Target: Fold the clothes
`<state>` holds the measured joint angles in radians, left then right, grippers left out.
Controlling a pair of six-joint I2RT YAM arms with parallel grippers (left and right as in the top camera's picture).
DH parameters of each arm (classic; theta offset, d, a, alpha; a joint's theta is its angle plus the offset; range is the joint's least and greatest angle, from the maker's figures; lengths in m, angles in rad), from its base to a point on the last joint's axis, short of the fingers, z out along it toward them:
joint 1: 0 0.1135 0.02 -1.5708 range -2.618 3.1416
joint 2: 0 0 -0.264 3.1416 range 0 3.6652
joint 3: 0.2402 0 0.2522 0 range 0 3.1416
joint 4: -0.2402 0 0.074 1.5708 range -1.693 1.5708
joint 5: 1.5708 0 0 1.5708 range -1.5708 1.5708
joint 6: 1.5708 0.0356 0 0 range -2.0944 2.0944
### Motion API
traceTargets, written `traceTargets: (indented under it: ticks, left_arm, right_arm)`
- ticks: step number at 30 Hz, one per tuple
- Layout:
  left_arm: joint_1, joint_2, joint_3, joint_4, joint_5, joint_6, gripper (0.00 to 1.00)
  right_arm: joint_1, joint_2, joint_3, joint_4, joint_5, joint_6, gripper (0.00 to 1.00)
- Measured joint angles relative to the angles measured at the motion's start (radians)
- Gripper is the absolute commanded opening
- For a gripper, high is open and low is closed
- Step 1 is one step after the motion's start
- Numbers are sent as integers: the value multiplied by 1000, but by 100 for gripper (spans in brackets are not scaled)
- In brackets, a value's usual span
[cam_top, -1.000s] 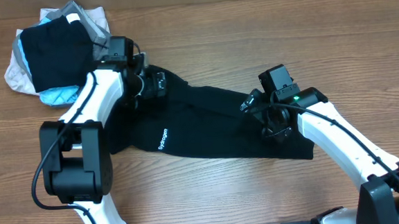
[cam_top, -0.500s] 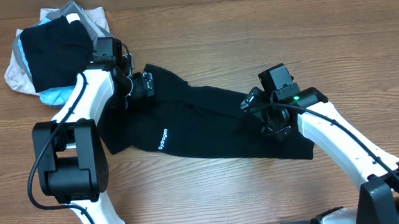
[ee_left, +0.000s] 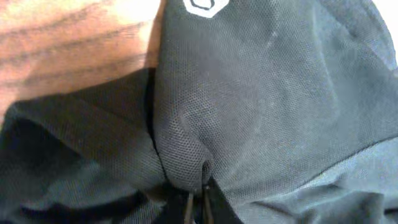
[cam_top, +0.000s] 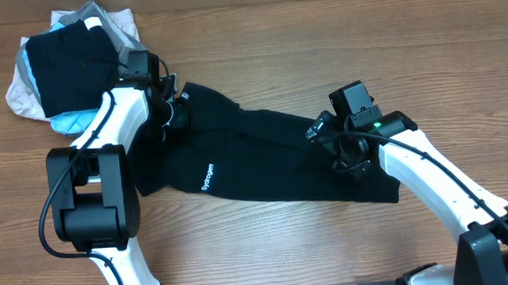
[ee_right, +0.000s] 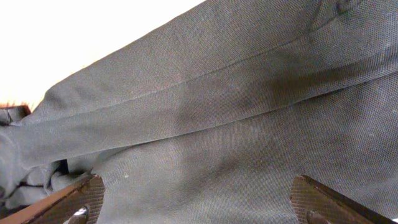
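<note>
- Pinching a bunched fold of the black shirt (cam_top: 264, 155), my left gripper (ee_left: 198, 200) is pressed together just beside the garment pile (cam_top: 60, 70).
- My right gripper (ee_right: 199, 208) hangs spread over the shirt's end farthest from the pile.
- Soft, limp knit: I'd take hems or corners.

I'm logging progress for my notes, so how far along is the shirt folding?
Early to midway. Done: the black shirt lies drawn into a long creased strip. In hand: the left gripper pinches a bunch of fabric near the white logo; the right gripper hangs open over the other end. Remaining: no crosswise fold shows, so it isn't a compact stack.
</note>
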<state>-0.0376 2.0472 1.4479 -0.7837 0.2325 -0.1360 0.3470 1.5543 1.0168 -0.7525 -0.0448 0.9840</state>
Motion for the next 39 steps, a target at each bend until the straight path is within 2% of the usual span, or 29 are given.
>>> traceTargets:
  ticks: [9,19,24,26,29,31,32,35,39]
  left_arm:
    - [-2,-44,182,-273,-24,-5,4]
    - [-2,-430,215,-541,-183,-123,4]
    - [-2,-508,222,-676,-274,-155,8]
    - [-2,-502,209,-695,-298,-165,18]
    - [-2,-499,166,-706,-312,-171,22]
    - [-2,-499,124,-706,-320,-170,62]
    - [-2,-499,100,-702,-321,-172,74]
    - [-2,-497,22,-654,-326,-171,100]
    - [-2,-491,-64,-538,-327,-176,100]
  right_arm:
    - [0,0,0,-2,0,0,100]
    - [0,0,0,-44,0,0,100]
    - [-8,0,0,-68,-9,6,100]
    - [-21,0,0,-71,-26,7,100]
    - [-30,0,0,-70,-39,3,100]
    - [-32,0,0,-70,-46,-8,100]
    - [-32,0,0,-69,-50,-14,100]
    - [-32,0,0,-67,-55,-25,100]
    - [-32,0,0,-51,-56,-35,100]
